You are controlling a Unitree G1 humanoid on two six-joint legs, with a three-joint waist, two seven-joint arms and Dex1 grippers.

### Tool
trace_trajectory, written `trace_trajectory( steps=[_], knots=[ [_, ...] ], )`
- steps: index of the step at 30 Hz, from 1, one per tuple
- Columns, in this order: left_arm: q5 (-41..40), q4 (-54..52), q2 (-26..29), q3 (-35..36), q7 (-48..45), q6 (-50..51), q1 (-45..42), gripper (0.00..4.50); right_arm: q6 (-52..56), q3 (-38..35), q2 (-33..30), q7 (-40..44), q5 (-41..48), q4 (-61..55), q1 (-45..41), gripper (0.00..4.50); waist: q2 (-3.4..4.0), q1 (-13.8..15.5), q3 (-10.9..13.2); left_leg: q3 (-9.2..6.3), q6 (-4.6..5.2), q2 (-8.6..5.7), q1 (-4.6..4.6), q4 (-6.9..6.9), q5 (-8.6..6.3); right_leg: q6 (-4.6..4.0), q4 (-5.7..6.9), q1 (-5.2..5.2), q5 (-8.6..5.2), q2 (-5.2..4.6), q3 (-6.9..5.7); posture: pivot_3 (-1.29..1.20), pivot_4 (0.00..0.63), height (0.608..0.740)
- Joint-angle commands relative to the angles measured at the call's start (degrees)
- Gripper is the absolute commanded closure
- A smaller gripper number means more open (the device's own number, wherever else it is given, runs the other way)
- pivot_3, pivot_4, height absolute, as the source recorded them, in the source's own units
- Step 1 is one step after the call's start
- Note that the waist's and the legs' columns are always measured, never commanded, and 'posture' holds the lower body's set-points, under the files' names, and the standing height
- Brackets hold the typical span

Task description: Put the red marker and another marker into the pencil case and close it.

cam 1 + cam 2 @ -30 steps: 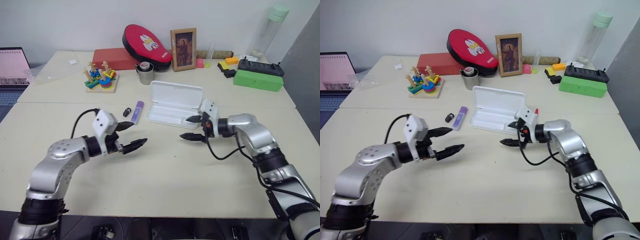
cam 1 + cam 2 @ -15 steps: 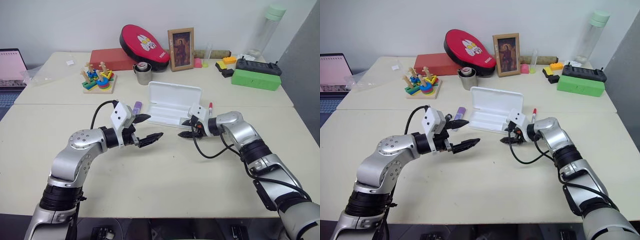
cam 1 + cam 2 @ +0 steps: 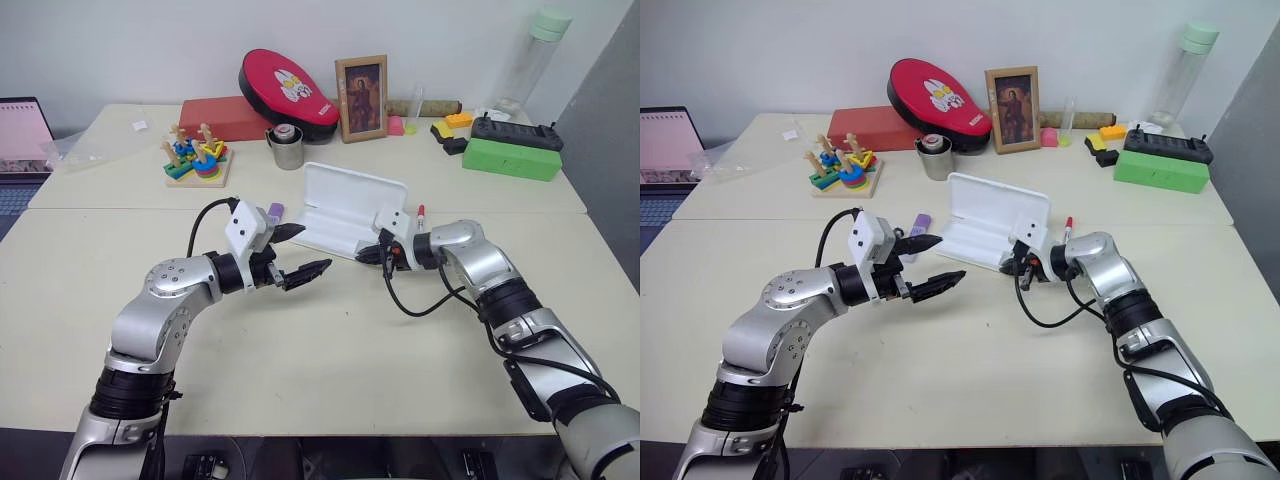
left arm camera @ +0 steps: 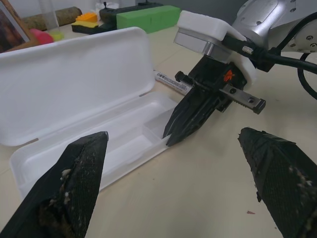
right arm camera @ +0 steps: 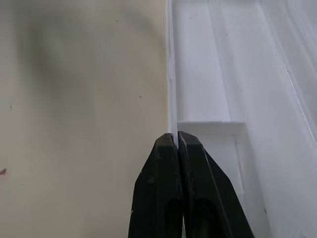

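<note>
Right tool [image 5: 177,136] pinched shut on near rim of open pencil case [image 3: 340,205], mid-table. Left tool [image 3: 300,252] spread wide, empty, hovering near purple highlighter [image 3: 274,211]. Red marker [image 3: 419,212] beside case.

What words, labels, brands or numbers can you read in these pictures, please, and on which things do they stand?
No text can be read.
Red marker: a dark printed strip on the barrel, too small to read.
Red pouch: a white rabbit picture, no words.
Framed picture: an image, no caption visible.
Laptop: screen too blurred to read.
</note>
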Motion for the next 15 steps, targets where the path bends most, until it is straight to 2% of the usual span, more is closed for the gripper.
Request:
trace_trajectory(
  steps=[1,8,15],
  knots=[
    [-1.2,-4.2,1.5,1.9,-0.1,0.5,1.9,0.00,0.7,-0.1,-2.3,4.2,2.6,-13.4,4.8,4.43,0.00,0.0,0.0,0.00,0.00,0.00,0.00,0.00,0.00,0.00,-0.01,0.00,0.00,0.00,0.00,0.00,0.150,0.740],
    [-4.1,-11.5,5.3,4.9,-0.7,3.9,9.2,0.00,6.3,2.9,-6.9,5.1,3.2,-32.1,15.9,4.43,0.00,0.1,0.0,-0.01,0.02,0.00,0.01,0.01,-0.01,0.00,0.02,0.01,0.00,0.00,0.00,0.00,0.150,0.740],
    [-6.1,-16.5,8.9,6.3,-1.7,5.9,14.8,0.00,8.8,5.0,-8.4,2.9,2.0,-36.8,20.2,4.43,0.00,0.2,0.0,-0.01,0.02,0.00,0.07,0.02,-0.01,0.01,0.01,0.06,-0.01,0.00,0.03,0.00,0.150,0.740]
  ],
)
